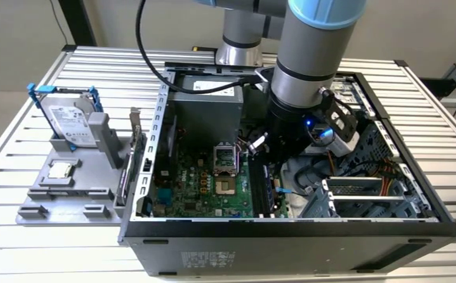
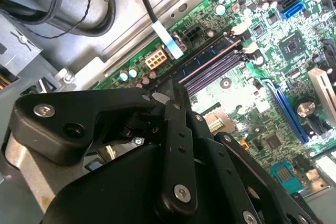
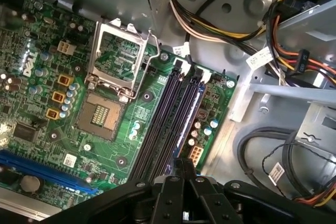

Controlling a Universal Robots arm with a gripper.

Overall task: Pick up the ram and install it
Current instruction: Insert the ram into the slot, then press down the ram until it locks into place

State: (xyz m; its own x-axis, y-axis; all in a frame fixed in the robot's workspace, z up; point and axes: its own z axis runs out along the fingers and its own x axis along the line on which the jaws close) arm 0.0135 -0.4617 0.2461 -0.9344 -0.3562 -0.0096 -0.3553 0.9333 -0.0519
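Note:
The ram (image 3: 193, 109) is a thin bluish stick standing in the outermost of the black memory slots (image 3: 165, 124), nearest the motherboard's edge. In the second wrist view the ram (image 2: 210, 51) runs along beside the dark slots (image 2: 215, 69). My gripper (image 3: 182, 165) is down inside the computer case, right over the stick's middle, with its black fingers (image 2: 176, 103) drawn close together over the stick's top edge. From the exterior view the gripper (image 1: 259, 162) hangs low over the slots beside the processor socket, and the ram still shows just below it.
The open case (image 1: 291, 242) walls in the motherboard. An open processor socket (image 3: 113, 85) lies beside the slots, and cable bundles (image 3: 220, 24) and drive cages (image 1: 369, 191) crowd the other side. Outside, at the exterior view's left, a grey holder carries a hard drive (image 1: 70, 121) and a square chip (image 1: 58, 170).

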